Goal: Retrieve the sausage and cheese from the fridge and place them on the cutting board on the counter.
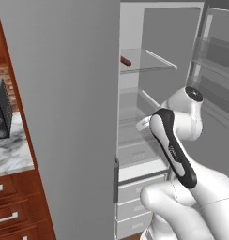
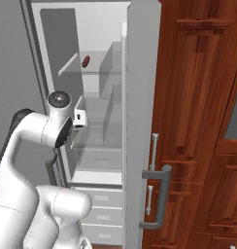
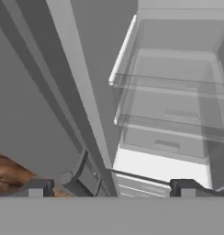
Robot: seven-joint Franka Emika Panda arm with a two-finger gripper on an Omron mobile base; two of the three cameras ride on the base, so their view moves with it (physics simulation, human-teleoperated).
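Hand view looks into the open fridge (image 3: 169,69): smooth grey walls, clear glass shelves (image 3: 173,85) with pale front edges stacked one over another, and a flat white drawer (image 3: 159,167) top below them. The end effector (image 3: 109,187) has its two small dark, blocky fingertips (image 3: 38,187) spread as wide as they go, with nothing between them; one tip sits before the fridge's grey closed door (image 3: 36,114), the other before the white drawer front. A dark metal handle (image 3: 81,172) and a patch of reddish-brown wood grain (image 3: 8,176) lie low beside the first tip.

From the left base view, the sausage (image 1: 125,61), a small dark red-brown cylinder with rounded ends, lies on the uppermost glass shelf, well above the end effector (image 1: 143,123) and farther into the cabinet. The end effector is level with the middle shelves, just outside the opening. Away from it, past the closed door, the veined marble counter (image 1: 11,154) tops reddish wooden drawers with silver handles and carries a dark boxy appliance (image 1: 1,110)

In the right base view the sausage (image 2: 86,61) again rests above the end effector (image 2: 79,118). The opened fridge door (image 2: 140,121) stands edge-on beside it, with dark panelled wooden cabinets (image 2: 198,97) beyond
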